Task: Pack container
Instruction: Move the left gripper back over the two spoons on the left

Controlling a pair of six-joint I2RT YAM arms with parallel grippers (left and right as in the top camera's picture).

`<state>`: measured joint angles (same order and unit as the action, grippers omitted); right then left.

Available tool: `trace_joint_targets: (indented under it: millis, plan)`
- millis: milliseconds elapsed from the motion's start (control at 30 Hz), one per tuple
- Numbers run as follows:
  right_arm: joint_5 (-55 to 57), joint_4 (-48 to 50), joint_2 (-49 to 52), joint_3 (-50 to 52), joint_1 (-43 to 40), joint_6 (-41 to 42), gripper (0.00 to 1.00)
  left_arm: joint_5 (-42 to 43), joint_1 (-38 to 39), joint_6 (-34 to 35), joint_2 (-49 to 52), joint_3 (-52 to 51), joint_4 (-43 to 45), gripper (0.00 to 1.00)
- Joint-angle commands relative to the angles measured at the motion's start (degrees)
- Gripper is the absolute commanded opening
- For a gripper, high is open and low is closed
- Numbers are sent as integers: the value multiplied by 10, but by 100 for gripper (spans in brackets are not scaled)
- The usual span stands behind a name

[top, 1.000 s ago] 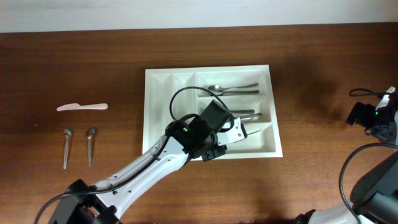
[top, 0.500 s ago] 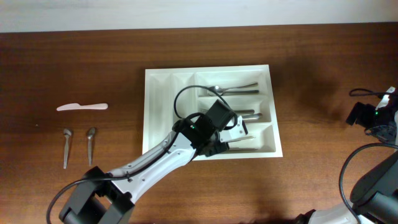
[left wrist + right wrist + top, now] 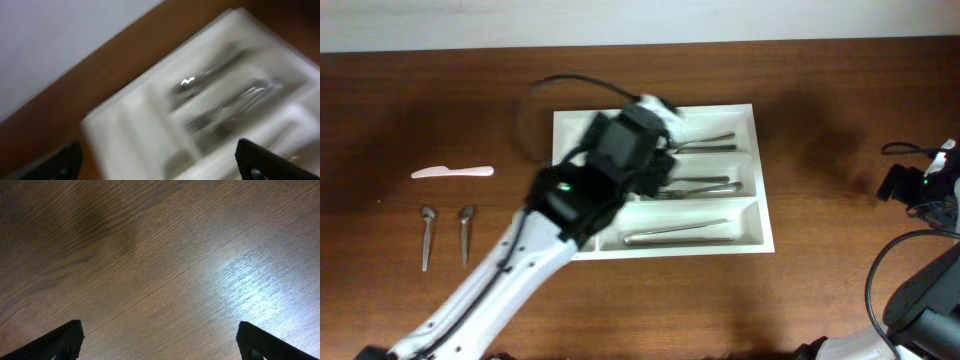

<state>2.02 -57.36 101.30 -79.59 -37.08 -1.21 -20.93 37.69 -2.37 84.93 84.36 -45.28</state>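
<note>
I judge the job partly done: the container (image 3: 700,250), mid-bench, holds a packed spoon (image 3: 695,142), forks (image 3: 695,186) and a knife (image 3: 680,235). Two spoons (image 3: 467,232) and a white knife (image 3: 452,172) lie on the bench to its left, not yet packed. The left gripper (image 3: 160,161) hangs spread and empty over the container, and the right gripper (image 3: 160,341) is spread and empty at far right.

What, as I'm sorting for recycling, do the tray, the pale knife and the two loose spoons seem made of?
Container: probably plastic, uniformly white, smooth moulded walls. Knife: pale, dull, perhaps plastic or wood; too small to tell. Spoons: likely steel, grey and glinting.
</note>
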Motion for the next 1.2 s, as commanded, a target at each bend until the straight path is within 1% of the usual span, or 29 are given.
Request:
trace_joint_targets:
  millis: [0,67,100,200,300,400,433,467,533,600,700,867,967,1067,1167]
  plan:
    - [-3,0,-9,-1,-1,6,99,-67,-81,121,8,-3,-67,99]
    - [-3,0,-9,-1,-1,6,99,3,-130,87,10,-8,-113,99]
    - [-3,0,-9,-1,-1,6,99,24,-151,65,11,-12,-130,99]
    - [-3,0,-9,-1,-1,6,99,30,-211,25,11,-34,-160,99]
    - [-3,0,-9,-1,-1,6,99,33,-268,32,12,-57,-162,99]
    - [-3,0,-9,-1,-1,6,99,41,-327,92,14,-77,-167,99]
    - [-3,0,-9,-1,-1,6,99,58,-349,100,14,-85,-167,99]
    - [-3,0,-9,-1,-1,6,99,81,-374,100,14,-94,-168,99]
    - [-3,0,-9,-1,-1,6,99,92,-405,97,14,-110,-167,99]
    - [-3,0,-9,-1,-1,6,99,92,-431,64,14,-132,-156,99]
    - [-3,0,-9,-1,-1,6,99,92,-459,27,14,-176,-117,99]
    - [-3,0,-9,-1,-1,6,99,127,-482,28,14,-242,-38,99]
    - [-3,0,-9,-1,-1,6,99,117,-486,28,14,-266,-5,99]
    - [-3,0,-9,-1,-1,6,99,85,-489,28,14,-274,9,99]
    - [-3,0,-9,-1,-1,6,99,90,-495,27,14,-274,10,99]
